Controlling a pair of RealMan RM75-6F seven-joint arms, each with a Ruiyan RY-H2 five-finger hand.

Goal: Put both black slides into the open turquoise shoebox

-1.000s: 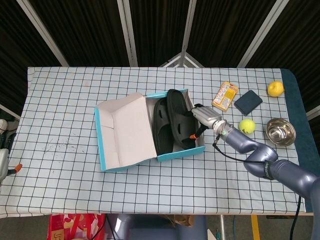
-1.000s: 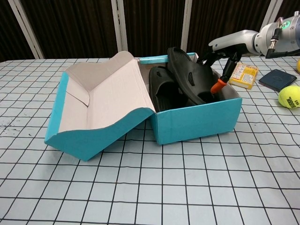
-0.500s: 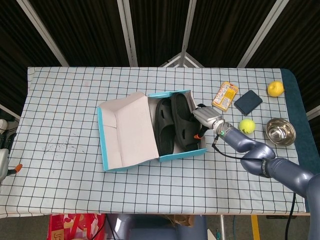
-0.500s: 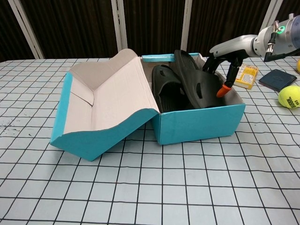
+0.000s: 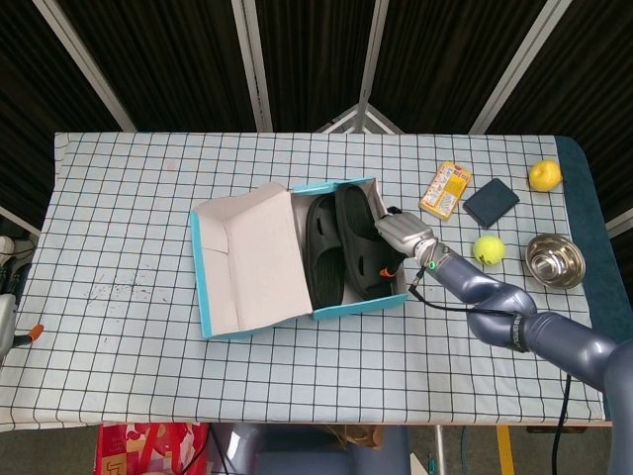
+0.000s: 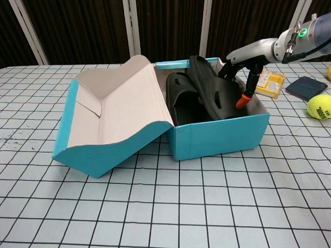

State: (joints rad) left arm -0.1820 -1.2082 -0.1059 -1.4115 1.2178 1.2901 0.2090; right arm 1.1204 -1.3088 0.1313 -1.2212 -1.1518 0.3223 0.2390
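Note:
The open turquoise shoebox [image 5: 358, 304] [image 6: 217, 135] stands mid-table with its lid [image 5: 252, 257] [image 6: 119, 111] folded out to the left. One black slide [image 5: 321, 252] [image 6: 180, 99] lies flat inside. The other black slide [image 5: 358, 242] [image 6: 209, 88] leans on edge in the box's right half, its top above the rim. My right hand [image 5: 399, 234] [image 6: 243, 54] reaches over the box's right wall and holds this tilted slide, an orange-tipped finger [image 6: 240, 101] against its strap. My left hand [image 5: 8, 327] shows only partly at the far left edge, off the table.
Right of the box lie a yellow snack packet [image 5: 446, 189] [image 6: 269, 81], a dark blue wallet [image 5: 491, 202] [image 6: 306, 87] and a tennis ball [image 5: 489, 249] [image 6: 319, 106]. A metal bowl [image 5: 554, 260] and a yellow ball [image 5: 545, 175] sit at the far right.
The tilted slide, sticking well out of the box a second ago, has sunk lower inside it. The box shifted slightly right, then back left. The right hand stayed on the slide.

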